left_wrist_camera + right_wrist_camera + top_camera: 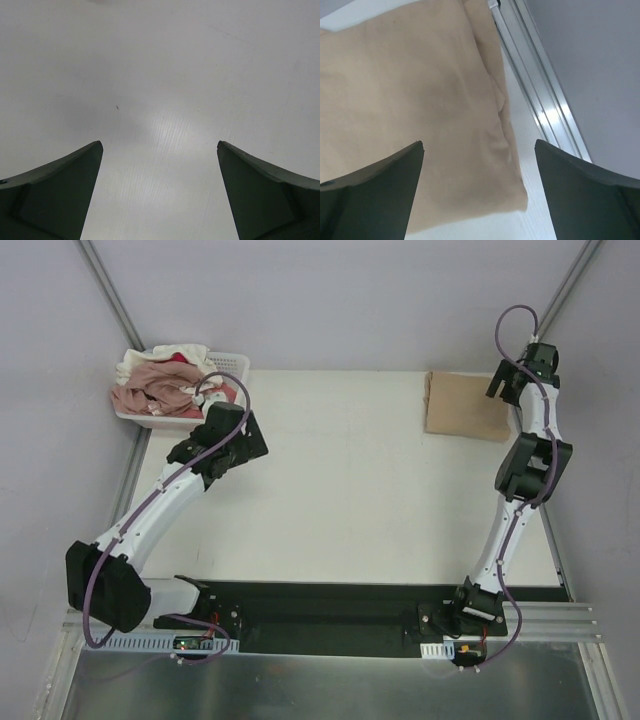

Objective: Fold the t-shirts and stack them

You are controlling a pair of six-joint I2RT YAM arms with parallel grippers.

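Observation:
A folded tan-beige t-shirt (466,406) lies flat at the table's far right; the right wrist view shows its corner (435,120) below the fingers. My right gripper (512,386) hovers just right of it, open, nothing between its fingers (385,190). A heap of pink, cream and red t-shirts (160,382) fills the white basket (228,364) at the far left. My left gripper (190,455) hangs open over bare table near the basket; its wrist view shows only white tabletop (160,100) between the fingers (55,195).
A metal rail (540,90) runs along the table's right edge beside the folded shirt. Grey walls close in on the back and both sides. The arm bases sit on a black strip (330,615) at the near edge.

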